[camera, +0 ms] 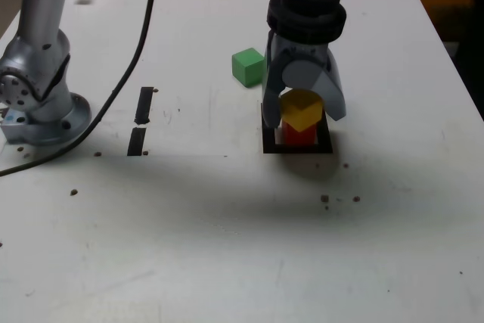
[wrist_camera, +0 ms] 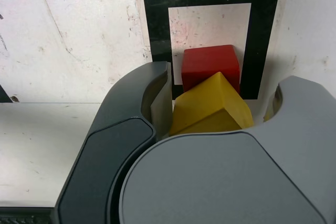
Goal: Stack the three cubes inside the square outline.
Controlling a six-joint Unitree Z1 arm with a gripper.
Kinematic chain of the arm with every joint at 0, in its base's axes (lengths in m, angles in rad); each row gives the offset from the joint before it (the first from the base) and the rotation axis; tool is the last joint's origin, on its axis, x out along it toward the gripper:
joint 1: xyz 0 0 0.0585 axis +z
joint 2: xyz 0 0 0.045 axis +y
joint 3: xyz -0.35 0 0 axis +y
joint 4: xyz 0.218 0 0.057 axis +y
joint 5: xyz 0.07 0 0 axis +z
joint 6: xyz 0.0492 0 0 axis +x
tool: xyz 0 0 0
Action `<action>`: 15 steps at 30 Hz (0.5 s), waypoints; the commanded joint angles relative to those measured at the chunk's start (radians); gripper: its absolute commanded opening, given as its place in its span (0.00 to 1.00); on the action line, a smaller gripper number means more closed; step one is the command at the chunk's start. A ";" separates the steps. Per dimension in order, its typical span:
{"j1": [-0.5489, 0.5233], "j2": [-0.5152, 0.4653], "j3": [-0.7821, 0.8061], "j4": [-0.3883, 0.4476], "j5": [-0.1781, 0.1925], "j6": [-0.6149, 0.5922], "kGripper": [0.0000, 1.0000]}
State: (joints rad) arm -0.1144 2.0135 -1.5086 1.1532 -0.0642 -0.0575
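Risk is concentrated at the stack right of centre in the exterior view. There the gripper (camera: 304,104) is seen pointing down with its jaws closed on the yellow cube (camera: 302,109), which sits over the red cube (camera: 299,135) inside the square outline (camera: 296,147). The yellow cube is turned at an angle to the red one, a corner facing the camera. Whether the two cubes are touching cannot be told from this view. The green cube (camera: 247,66) lies apart on the table (camera: 227,247), up and to the left of the outline, close to the gripper's left finger as this view shows it. A swing of the arm toward that side could be expected to knock it further away.

In the wrist view, the yellow cube (wrist_camera: 210,108) is held between the fingers (wrist_camera: 157,98) at centre frame, again corner-on. The red cube (wrist_camera: 211,66) is seen just above it in the frame, roughly centred between the left and right bands of the square outline (wrist_camera: 157,30). If the yellow cube is released while rotated and offset like this, an overhanging corner may be left, and the perch for the third cube would be made poor. A tilt or slide off the red cube is judged possible. The red cube could also be nudged onto the tape if the jaws are lowered further.
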 commanded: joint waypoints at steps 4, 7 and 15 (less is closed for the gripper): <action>0.003 0.005 -0.003 -0.003 0.009 0.001 0.38; 0.005 0.003 -0.004 -0.003 0.015 0.001 0.38; 0.007 0.002 0.001 -0.002 0.017 0.013 0.59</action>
State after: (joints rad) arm -0.1107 2.0134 -1.5101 1.1518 -0.0450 -0.0471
